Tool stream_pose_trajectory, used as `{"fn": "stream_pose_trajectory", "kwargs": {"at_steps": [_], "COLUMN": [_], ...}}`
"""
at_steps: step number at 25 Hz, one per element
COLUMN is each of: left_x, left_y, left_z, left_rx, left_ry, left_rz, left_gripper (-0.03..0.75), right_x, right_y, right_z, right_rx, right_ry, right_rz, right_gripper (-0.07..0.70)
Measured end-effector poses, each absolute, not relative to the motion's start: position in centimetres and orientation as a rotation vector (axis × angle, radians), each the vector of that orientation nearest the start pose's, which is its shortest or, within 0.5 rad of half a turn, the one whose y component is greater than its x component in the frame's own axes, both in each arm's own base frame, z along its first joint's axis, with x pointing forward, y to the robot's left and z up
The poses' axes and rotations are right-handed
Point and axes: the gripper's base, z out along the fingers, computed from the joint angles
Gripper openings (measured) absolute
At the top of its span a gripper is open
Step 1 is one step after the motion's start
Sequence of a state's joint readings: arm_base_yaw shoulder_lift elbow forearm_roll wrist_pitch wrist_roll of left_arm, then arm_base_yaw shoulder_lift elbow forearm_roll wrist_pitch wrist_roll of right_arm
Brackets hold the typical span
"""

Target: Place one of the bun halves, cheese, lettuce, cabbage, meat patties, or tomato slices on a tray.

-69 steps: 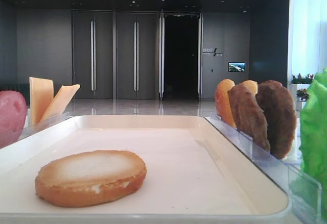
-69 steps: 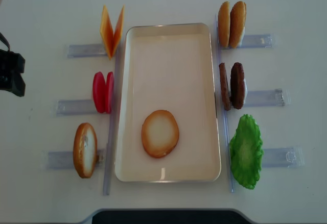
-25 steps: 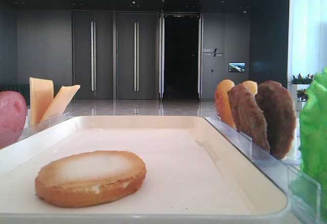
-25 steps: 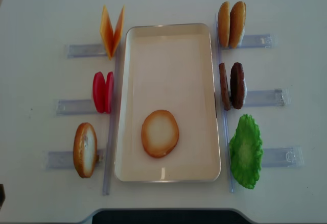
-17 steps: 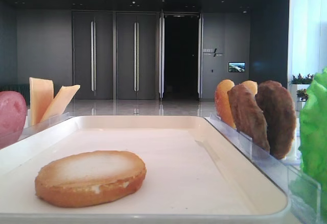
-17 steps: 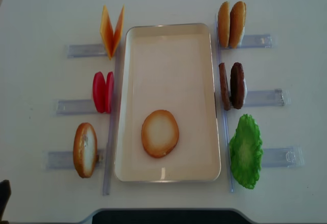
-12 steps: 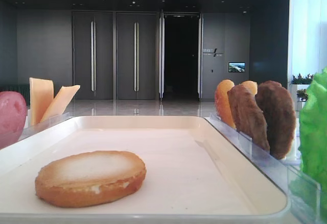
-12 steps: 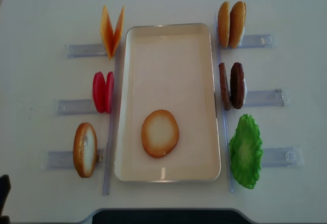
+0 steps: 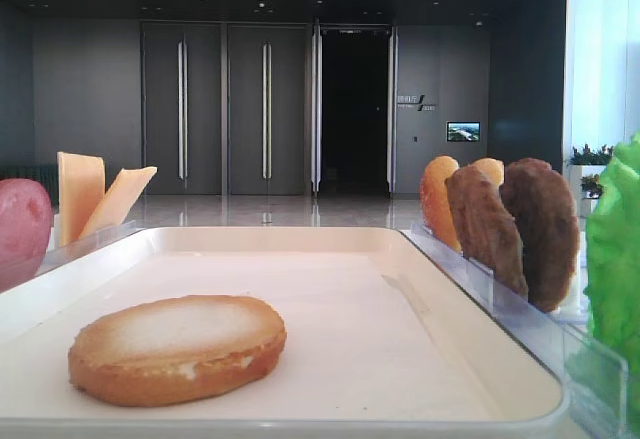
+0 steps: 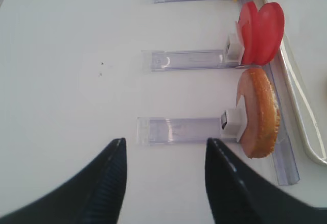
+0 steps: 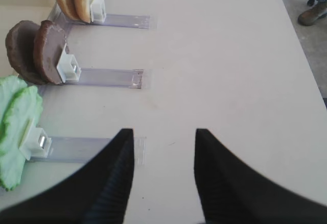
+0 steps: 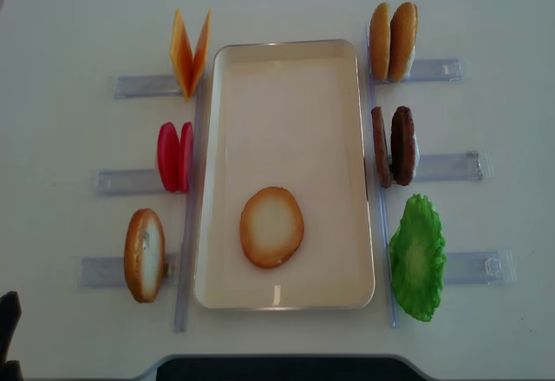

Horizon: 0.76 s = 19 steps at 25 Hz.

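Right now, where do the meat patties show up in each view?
Front exterior: meat patties right, upright beside the tray.
Overhead: right of tray, middle holder.
Right wrist: upper left.
Left wrist: not in it.
Shared landmark: lettuce next to them.

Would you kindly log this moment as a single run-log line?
tray: one bun half lying flat | left gripper: jaws open, empty, over table | right gripper: jaws open, empty | other food in holders

Glossy off-white tray (image 12: 286, 68) — clear plastic holders (image 12: 451, 168) — rough, grainy patties (image 12: 402, 145) on a matt table (image 12: 69, 25).
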State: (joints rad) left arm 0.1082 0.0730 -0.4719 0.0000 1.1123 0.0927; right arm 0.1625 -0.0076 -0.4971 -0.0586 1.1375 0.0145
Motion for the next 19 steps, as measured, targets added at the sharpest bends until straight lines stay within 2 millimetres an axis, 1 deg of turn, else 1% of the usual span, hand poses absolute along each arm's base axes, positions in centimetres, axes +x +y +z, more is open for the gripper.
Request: {"fn": "stream_pose_trajectory", "kwargs": {"at_steps": [19], "left_x": [0.62], "left_y": [0.07], "left_z": [26.53], "left_rx": [-0.017], "left_ry": [2.199], "left_rz": [0.113], "left_gripper": [0.380], "right_x": [-0.83], "right_y": [-0.63], "right_z": [27.04], "right_rx": [-0.151], "right_ry": [2.110], "right_rz": [0.035], "right_gripper": [0.303]}}
